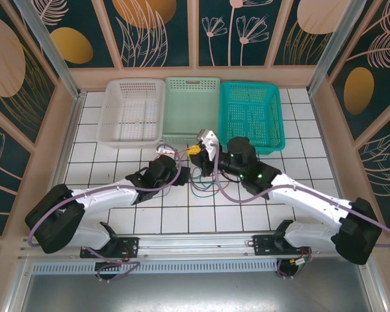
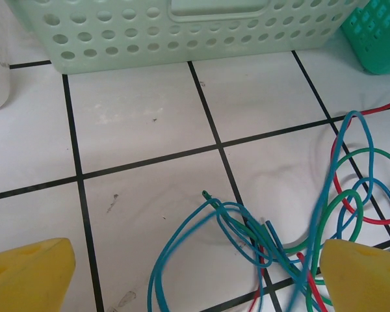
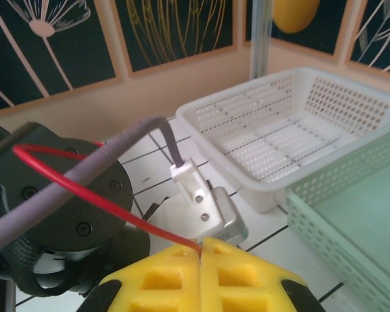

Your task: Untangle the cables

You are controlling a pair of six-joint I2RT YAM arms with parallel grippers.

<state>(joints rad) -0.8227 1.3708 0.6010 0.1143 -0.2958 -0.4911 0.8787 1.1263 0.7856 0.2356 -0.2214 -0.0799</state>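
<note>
The cables (image 2: 283,237) lie as a tangle of thin blue, green and red wires on the white tiles, at the right between my left gripper's (image 2: 195,276) yellow fingers (image 2: 29,273). That gripper is open and holds nothing. From above, the tangle (image 1: 205,185) sits between the two wrists. My right gripper (image 3: 201,250) is shut on a red cable (image 3: 97,195), which arcs up and left from the pinched tips. In the top view the right gripper (image 1: 195,150) is raised just above the left gripper (image 1: 184,174).
Three baskets stand in a row at the back: white (image 1: 131,110), mint green (image 1: 190,107) and teal (image 1: 250,116). The mint basket's wall (image 2: 182,29) is close ahead of the left gripper. The left arm's wrist camera (image 3: 205,208) sits right before the right gripper.
</note>
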